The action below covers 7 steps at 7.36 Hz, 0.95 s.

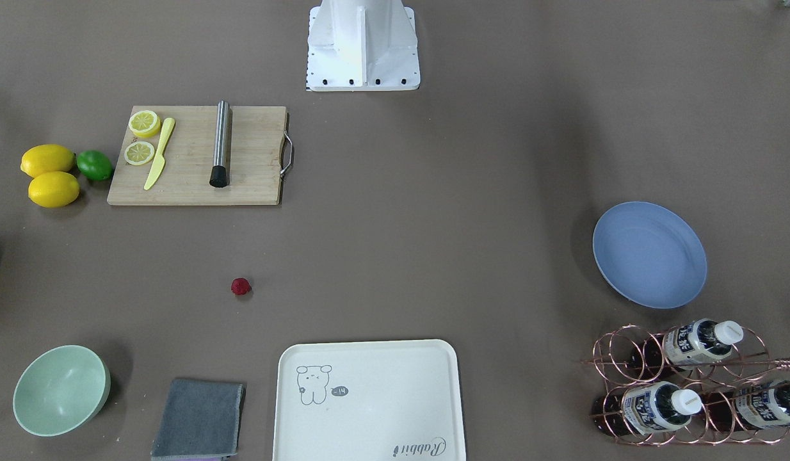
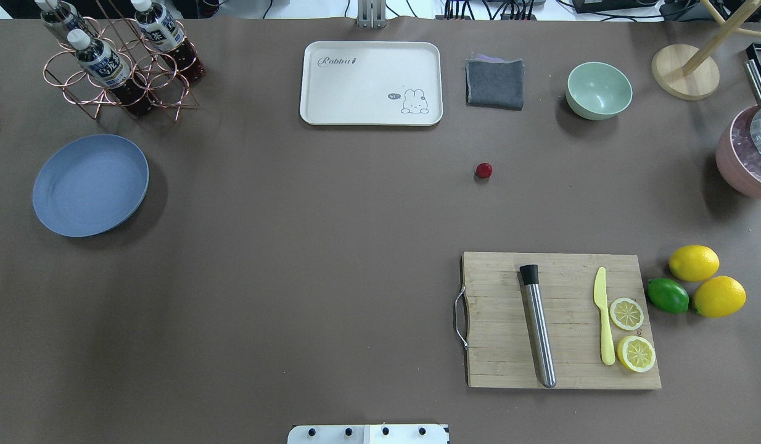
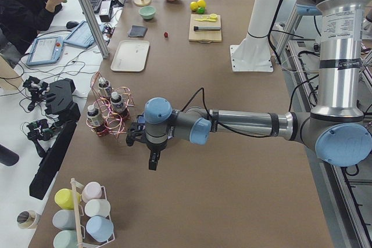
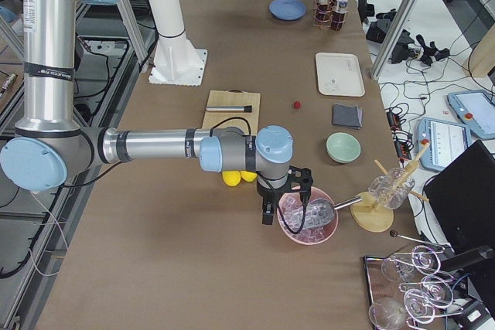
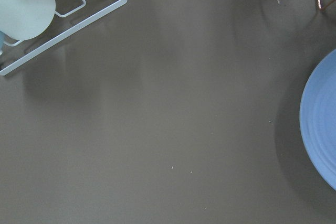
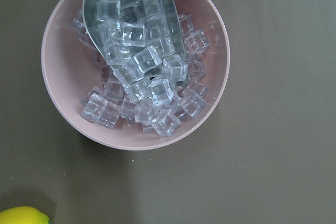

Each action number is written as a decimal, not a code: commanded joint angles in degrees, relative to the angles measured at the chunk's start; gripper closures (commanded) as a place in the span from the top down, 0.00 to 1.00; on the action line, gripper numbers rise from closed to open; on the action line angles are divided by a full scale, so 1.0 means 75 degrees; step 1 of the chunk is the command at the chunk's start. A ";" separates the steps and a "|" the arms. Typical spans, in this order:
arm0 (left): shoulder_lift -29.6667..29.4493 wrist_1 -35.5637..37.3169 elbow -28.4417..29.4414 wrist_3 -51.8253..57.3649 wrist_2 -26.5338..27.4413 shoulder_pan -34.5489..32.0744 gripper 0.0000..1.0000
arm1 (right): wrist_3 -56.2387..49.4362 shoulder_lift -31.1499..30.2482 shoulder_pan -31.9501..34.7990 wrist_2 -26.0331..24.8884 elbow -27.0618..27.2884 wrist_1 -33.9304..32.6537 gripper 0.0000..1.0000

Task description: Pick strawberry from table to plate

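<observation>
A tiny dark-red strawberry lies alone on the brown table, between the cutting board and the grey cloth. The round blue plate sits far off at the table's left end, and its rim shows in the left wrist view. My left gripper hangs over the table beside the bottle rack; only a side view shows it, so I cannot tell its state. My right gripper hovers at the pink ice bowl, and I cannot tell its state either.
Near the strawberry are a wooden cutting board with muddler, knife and lemon slices, two lemons and a lime. A cream tray, grey cloth and mint bowl line the far edge. A copper bottle rack stands behind the plate.
</observation>
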 commanded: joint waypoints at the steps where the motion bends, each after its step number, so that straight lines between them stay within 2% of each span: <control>1: -0.0120 -0.0193 0.0086 -0.0009 0.0000 -0.0001 0.99 | 0.0039 0.0037 0.0010 0.0016 0.0043 0.0000 1.00; 5: -0.0717 -0.0218 0.0180 0.0014 0.0035 0.0011 0.99 | 0.0062 0.0095 0.0021 0.0051 -0.0061 0.0000 1.00; 7: -0.0544 -0.0824 0.0238 0.0014 0.0047 0.0011 0.99 | 0.0051 0.0271 0.0010 0.0075 0.0020 0.0000 1.00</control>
